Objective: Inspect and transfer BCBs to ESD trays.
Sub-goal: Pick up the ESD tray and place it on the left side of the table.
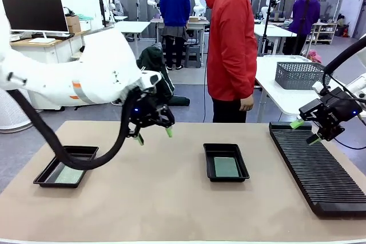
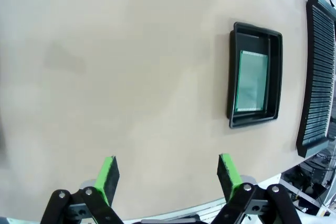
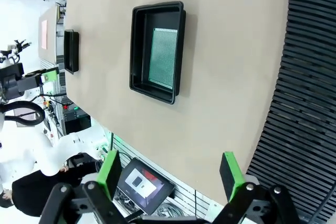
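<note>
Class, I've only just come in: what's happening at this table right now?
Nothing is being handled at this moment. Both arms hover above the table with jaws open and empty: the left gripper between the two ESD trays, the right gripper over the far end of the ribbed black rack. The left tray and the middle tray each hold a green BCB. A person in a red hoodie stands at the far side.

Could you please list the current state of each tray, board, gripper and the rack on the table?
Left ESD tray: on the table, holding one BCB.
Left BCB: lying flat in the left tray.
Centre ESD tray: on the table, holding one BCB.
Centre BCB: lying flat in the centre tray.
Left gripper: open, empty, above the table.
Right gripper: open, empty, above the rack.
Slotted rack: empty slots visible.
</note>
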Controlling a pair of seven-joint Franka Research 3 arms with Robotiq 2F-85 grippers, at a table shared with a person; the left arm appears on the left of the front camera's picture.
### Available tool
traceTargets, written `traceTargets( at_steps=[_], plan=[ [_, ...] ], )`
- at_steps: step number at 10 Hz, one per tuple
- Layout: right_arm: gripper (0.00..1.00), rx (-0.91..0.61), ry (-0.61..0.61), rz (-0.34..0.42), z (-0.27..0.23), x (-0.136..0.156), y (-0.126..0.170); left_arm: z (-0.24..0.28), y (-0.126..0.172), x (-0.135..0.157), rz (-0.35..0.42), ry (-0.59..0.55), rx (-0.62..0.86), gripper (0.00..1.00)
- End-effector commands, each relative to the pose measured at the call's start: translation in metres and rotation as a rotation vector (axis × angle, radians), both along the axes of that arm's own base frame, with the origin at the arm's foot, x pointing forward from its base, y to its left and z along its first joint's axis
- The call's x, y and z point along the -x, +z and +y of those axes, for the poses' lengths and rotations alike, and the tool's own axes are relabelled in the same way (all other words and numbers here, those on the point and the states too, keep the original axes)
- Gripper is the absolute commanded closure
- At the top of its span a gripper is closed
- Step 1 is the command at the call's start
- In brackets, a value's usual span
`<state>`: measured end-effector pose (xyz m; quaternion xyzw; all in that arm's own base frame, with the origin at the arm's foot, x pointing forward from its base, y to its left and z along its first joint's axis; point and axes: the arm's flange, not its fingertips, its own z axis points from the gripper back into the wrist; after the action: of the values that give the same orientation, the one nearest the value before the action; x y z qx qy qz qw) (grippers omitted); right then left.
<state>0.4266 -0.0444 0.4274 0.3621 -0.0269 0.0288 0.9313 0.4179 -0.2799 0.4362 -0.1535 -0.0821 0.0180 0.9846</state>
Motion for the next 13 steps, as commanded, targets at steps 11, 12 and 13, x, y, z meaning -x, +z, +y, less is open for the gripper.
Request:
traceTargets(
  at_steps=[11, 12, 13],
  plan=[
    [0.0, 0.003, -0.008, 0.001, 0.004, 0.002, 0.002, -0.176, -0.054, -0.063, 0.035, -0.044, -0.192, 0.0],
    [0.0, 0.003, -0.008, 0.001, 0.004, 0.002, 0.002, -0.184, -0.062, -0.066, 0.047, -0.053, -0.201, 0.0],
    [0.0, 0.003, -0.008, 0.001, 0.004, 0.002, 0.002, -0.191, -0.072, -0.069, 0.059, -0.054, -0.219, 0.0]
  ],
)
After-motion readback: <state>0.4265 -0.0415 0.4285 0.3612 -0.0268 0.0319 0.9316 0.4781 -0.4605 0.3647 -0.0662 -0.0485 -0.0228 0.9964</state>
